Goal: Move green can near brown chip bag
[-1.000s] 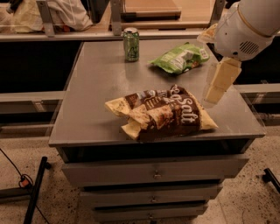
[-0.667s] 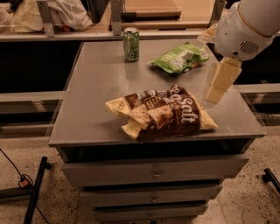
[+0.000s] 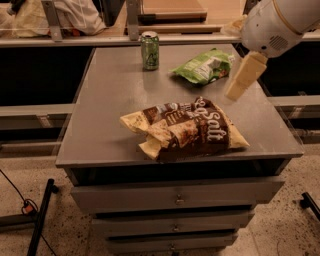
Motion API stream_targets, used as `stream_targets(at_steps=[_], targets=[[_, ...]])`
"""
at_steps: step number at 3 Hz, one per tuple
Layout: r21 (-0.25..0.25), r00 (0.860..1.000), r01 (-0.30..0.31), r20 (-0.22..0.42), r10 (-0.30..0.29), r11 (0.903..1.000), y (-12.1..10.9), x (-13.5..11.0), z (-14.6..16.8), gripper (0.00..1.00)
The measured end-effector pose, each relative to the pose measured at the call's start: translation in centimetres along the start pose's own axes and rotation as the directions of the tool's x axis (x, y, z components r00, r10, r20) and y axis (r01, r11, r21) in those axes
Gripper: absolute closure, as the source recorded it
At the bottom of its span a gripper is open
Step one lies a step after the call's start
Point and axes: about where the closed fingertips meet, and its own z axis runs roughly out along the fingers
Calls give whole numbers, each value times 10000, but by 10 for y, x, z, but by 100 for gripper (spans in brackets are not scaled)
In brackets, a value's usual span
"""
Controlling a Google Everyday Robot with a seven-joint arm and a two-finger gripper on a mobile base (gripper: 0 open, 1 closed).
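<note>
Nearest, speckled floor [image 3: 280, 235], then a stack of flat grey metal drawers [image 3: 175, 192] with small knobs. Over them the bench [image 3: 110, 100]: smooth dull grey metal top, square corners, thin front lip.

Close to that front edge, right of centre, the brown chip bag [image 3: 190, 131]. Large, crinkled and glossy, dark brown and tan with white "Salt" lettering. Lying flat, left end folded and puckered, right corner well short of the bench's right edge. Left part of the top bare, a broad open strip from front lip to back.

Above the right side, just past the brown bag's far corner, the gripper [image 3: 237, 87]. Pale cream, hard-looking, blocky and tapering, slanting down and left from a rounded white arm housing [image 3: 275, 22]. Hanging in the air, touching nothing. Fully open.

Farther back, right of centre, a smaller green chip bag [image 3: 202, 67], puffy and wrinkled, lying flat, with grey surface between it and the brown bag.

Near the far edge, left of the green bag and apart from it, the green can [image 3: 150, 50]. Small upright cylinder, shiny silver top, pale markings, well apart from the brown chip bag, open bench to its left, right and front.

Behind, a pale rail [image 3: 100, 41] along the back edge, with crumpled light plastic [image 3: 75, 15] beyond.
</note>
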Motion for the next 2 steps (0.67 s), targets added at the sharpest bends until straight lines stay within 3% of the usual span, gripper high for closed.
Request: stream_targets(at_steps=[1,2], targets=[[825,9840,-291,1777,141,9962,-60,-16,19,0],[1633,9438,-765,3301,186,9836,-117,-32,46,0]])
